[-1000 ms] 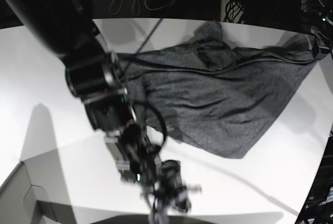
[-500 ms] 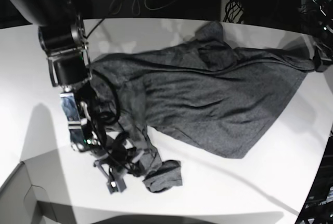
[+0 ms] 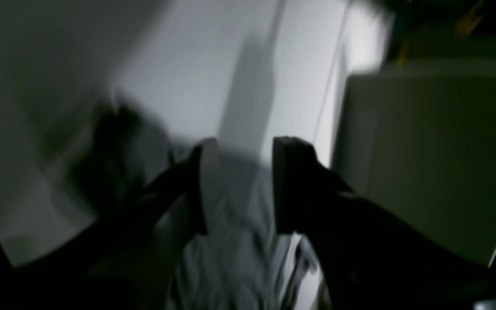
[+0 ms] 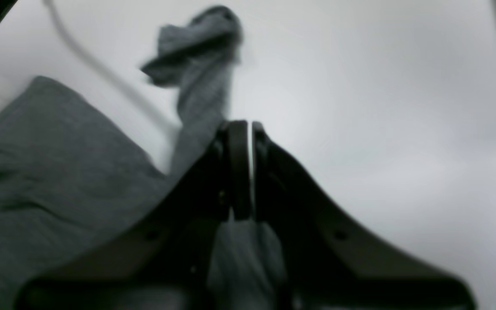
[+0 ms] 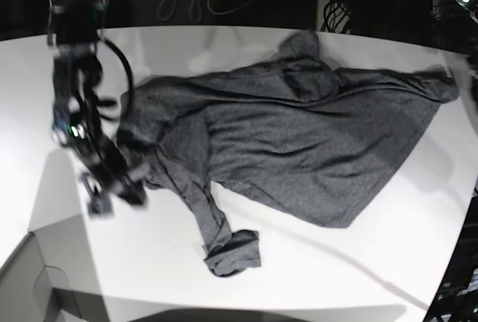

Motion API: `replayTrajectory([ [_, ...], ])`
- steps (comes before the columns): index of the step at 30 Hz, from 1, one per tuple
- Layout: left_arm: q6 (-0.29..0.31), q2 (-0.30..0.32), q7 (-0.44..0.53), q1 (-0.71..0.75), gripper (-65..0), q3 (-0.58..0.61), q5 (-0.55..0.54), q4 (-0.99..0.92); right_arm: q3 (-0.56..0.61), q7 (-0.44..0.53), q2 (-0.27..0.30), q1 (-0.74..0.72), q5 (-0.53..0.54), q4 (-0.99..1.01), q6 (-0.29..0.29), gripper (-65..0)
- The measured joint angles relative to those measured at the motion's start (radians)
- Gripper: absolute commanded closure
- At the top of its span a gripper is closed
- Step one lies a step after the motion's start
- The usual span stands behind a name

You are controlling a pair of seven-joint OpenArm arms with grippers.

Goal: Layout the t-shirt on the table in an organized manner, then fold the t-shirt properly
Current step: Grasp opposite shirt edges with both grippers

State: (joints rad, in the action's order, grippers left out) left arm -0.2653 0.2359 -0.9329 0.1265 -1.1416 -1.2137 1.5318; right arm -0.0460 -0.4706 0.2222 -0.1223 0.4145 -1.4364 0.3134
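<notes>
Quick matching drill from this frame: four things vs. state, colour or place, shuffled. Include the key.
1. t-shirt
2. table
3. right gripper
4. grey box

A. shut, holding nothing
B. plain white
C. lower-left corner of the base view
D. dark grey, spread out but rumpled

Pairs: 1-D, 2-B, 3-A, 4-C

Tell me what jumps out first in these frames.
The dark grey t-shirt sprawls crumpled across the white table, one sleeve trailing toward the near edge. At the base view's left, the right tool is shut, holding nothing. The left wrist view is blurred, with cloth between the left tool's parted fingers.
</notes>
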Motion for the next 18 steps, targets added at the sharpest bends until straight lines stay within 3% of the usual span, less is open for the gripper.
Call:
replayTrajectory([
  [3, 0.0, 0.021, 0.011, -0.099, -21.4, 0.078, -0.002, -0.006, -0.059, -0.013, 0.027, 0.115, -0.006, -0.038, 0.002, 0.0],
  [7, -0.01, 0.005, -0.007, -0.266, -21.2, 0.303, 0.038, -0.043, -0.126, 0.004, 0.024, 0.209, 0.006, -0.121, 0.003, 0.0],
  [11, -0.029, 0.023, 0.004, -0.447, -20.5, 0.536, 0.177, -0.235, -0.198, -0.001, 0.024, 0.323, -0.006, -0.149, -0.001, 0.0],
  [14, -0.034, 0.013, 0.031, -0.592, -13.9, 0.734, 0.204, -0.41, -0.212, -0.015, -0.013, 0.372, -0.01, -0.173, 0.002, 0.0],
  [18, -0.033, 0.014, 0.225, -0.743, 0.0, 1.015, 0.241, -0.691, -0.252, 0.017, -0.047, 0.418, -0.004, -0.25, -0.002, 0.0],
])
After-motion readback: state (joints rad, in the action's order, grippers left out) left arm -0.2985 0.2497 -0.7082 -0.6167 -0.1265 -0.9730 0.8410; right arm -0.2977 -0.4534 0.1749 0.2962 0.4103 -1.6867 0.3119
